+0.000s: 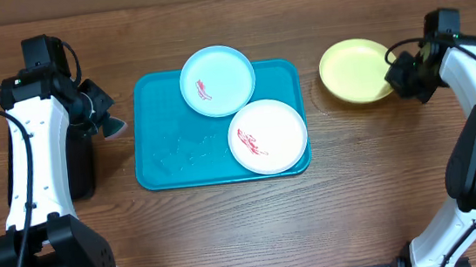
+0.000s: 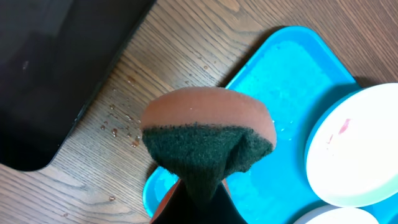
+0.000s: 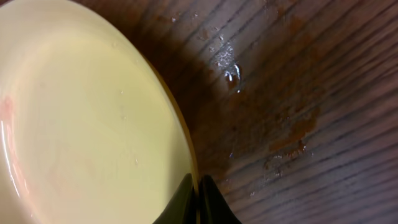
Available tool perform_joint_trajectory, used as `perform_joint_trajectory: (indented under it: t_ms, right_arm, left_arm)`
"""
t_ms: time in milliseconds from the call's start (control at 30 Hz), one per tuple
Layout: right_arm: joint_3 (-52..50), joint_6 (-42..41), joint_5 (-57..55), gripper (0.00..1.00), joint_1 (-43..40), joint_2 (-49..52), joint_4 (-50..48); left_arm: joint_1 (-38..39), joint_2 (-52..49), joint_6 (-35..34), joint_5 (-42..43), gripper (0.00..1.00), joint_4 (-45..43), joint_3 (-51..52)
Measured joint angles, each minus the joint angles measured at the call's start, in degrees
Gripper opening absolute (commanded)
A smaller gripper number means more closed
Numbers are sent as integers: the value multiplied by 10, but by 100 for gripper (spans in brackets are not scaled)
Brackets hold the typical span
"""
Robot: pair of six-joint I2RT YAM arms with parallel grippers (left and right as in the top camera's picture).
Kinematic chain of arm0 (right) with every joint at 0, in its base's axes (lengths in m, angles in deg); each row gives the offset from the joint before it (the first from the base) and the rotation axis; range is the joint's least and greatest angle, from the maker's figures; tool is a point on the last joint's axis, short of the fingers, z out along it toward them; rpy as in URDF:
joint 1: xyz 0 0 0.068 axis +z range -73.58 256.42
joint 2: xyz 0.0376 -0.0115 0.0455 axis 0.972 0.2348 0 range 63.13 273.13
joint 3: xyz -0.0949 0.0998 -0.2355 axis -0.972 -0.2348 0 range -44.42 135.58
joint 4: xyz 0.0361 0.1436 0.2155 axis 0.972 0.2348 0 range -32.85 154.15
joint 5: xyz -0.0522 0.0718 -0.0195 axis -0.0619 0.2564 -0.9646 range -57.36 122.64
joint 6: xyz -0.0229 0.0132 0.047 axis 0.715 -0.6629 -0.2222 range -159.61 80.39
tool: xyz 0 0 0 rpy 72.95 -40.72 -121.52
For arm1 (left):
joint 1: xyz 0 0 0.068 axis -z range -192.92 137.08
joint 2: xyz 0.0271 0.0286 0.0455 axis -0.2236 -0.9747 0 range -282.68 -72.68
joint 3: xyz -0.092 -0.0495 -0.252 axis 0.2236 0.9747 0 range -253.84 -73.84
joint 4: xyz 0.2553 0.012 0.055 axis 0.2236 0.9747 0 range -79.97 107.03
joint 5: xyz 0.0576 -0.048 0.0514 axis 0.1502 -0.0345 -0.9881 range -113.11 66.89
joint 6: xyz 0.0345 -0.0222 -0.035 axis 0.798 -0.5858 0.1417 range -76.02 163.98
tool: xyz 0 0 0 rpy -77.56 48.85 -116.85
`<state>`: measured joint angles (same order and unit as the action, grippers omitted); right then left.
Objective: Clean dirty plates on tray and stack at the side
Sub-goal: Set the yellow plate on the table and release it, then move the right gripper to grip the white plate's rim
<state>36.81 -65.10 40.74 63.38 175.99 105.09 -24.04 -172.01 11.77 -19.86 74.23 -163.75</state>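
While the right gripper is clamped on the thin rim of the yellow-green plate, that plate sits off the turquoise tray, on the table to its right. Can't tell if it lies flat or is tipped. It's a narrow edge pinch on wet plastic with water beads just beside it, so the plate could slip out or swing when lifted. Faint pink tinge on its face, can't tell if residue.

Left gripper is clenched on a sponge, orange back, green scrub side pinched in a fold. It hovers over the turquoise tray's left edge, near the black tray. The fold grip is small, so hard pressing could twist the sponge loose.

Further out, the white plate is in the tray's near right corner, red smear, edge over the rim. The light blue plate is at the far side, red smear, overhanging the far rim, touching or just overlapping the white one. Likely risk: scrubbing either unsteadied could skid it off the rim. Both look uncleaned and no stack is formed.
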Motion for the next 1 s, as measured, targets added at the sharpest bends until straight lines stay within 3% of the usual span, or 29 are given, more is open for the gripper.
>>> perform_joint_trajectory:
  t_ms: [67,167,267,467,600,800,867,1000]
  right_arm:
    - [-21,0,-2,36,0,2,-10]
    - [-34,-3,-7,53,1,2,-16]
    - [-35,-3,-9,78,1,2,-9]
    - [-10,1,-8,79,1,-1,68]
    - [28,10,0,86,11,-34,76]
    - [64,113,131,88,96,-101,-92]
    - [61,140,142,93,138,-97,-145]
    - [49,174,130,94,230,-72,-221]
  left_arm:
    - [0,0,5,3,4,0,0]
    - [0,0,10,7,4,0,0]
    - [0,0,11,8,4,0,0]
    - [0,0,24,9,4,-3,0]
    - [0,0,28,9,4,-7,0]
    - [6,0,56,18,4,-22,0]
    - [12,0,62,21,4,-22,0]
    - [24,0,72,22,4,-22,1]
